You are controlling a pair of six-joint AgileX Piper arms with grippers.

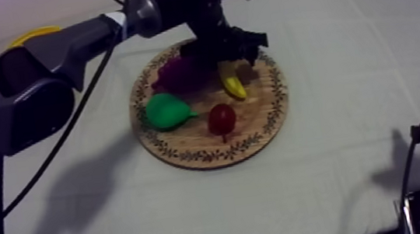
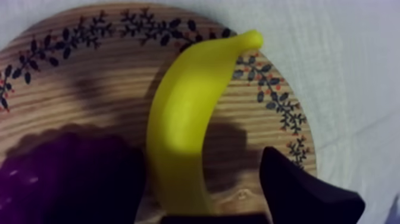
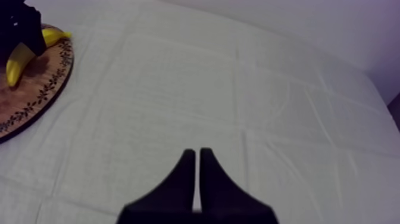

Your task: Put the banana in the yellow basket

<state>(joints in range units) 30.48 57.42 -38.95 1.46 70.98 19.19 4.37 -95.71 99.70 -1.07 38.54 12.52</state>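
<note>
While the grey-white cloth of the table point(image 1: 345, 52) lies bare on my right side, the work sits at centre and left. Left arm point(image 1: 56, 62) reaches in from the upper left and across to the round wooden board with a patterned rim point(image 1: 262, 131). Yellow basket point(image 1: 32, 33): just its rim is visible at the far left, behind that arm and well apart from the board. On the board: a purple bunch of toy grapes point(image 1: 180, 74) at the far side, a green toy pear point(image 1: 167, 110) to the left, a curved yellow toy banana point(image 1: 234, 85) to the right, and a small red fruit point(image 1: 221, 117) nearest the camera. My left gripper point(image 1: 234, 51) is down over the banana's far end. Wrist view: the banana lies flat on the wood between my jaws, which stand apart. One black finger point(image 2: 300, 190) is just beside it with a strip of wood between, and the other side is lost in dark purple. The long axis runs straight out from the jaws toward the rim, so they cross its width. The grapes crowd one side. Right gripper point(image 3: 196, 159): jaws together on nothing, low over bare cloth, much the farther from the banana.
</note>
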